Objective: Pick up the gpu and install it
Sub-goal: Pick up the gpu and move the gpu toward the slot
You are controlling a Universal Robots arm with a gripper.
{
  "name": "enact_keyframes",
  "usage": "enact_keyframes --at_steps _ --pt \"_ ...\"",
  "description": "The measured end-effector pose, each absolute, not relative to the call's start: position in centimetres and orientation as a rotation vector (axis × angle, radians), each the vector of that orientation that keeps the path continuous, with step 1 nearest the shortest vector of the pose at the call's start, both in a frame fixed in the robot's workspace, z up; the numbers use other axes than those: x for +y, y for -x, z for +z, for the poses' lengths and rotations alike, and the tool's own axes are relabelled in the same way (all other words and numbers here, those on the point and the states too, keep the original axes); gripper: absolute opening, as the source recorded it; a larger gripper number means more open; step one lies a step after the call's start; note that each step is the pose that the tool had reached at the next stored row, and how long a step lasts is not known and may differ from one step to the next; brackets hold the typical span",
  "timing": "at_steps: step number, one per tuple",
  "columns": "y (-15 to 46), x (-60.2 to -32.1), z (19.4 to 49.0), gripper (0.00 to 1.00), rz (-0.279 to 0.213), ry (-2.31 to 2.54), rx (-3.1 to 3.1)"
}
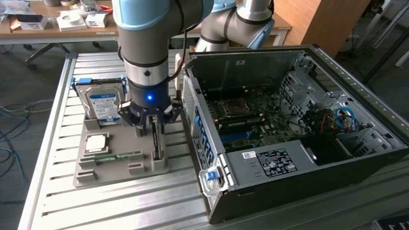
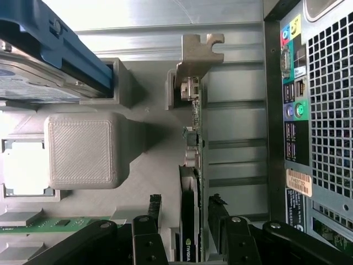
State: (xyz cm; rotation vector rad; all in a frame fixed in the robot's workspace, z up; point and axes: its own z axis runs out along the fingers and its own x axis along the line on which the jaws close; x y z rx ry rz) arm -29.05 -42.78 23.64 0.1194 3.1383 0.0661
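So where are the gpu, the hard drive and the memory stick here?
gpu (image 2: 190, 221), wrist view: its dark edge near the logo.
hard drive (image 1: 104, 106), exterior view: its blue-white label.
memory stick (image 1: 118, 156), exterior view: middle of the green strip.

Looks down obliquely from well back outside, straight down from close at the wrist, sharing the grey moulded plastic tray.

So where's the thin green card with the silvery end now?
The thin green card stands on edge at the exterior view's right of the grey plastic tray, beside the open black computer case, the claw straddling it.
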Motion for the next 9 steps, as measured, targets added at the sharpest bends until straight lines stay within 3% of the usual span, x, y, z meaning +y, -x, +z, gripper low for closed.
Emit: enact_keyframes --at_steps 9 --pt "28.88 -42.93 23.58 0.47 0.066 -0.12 3.139"
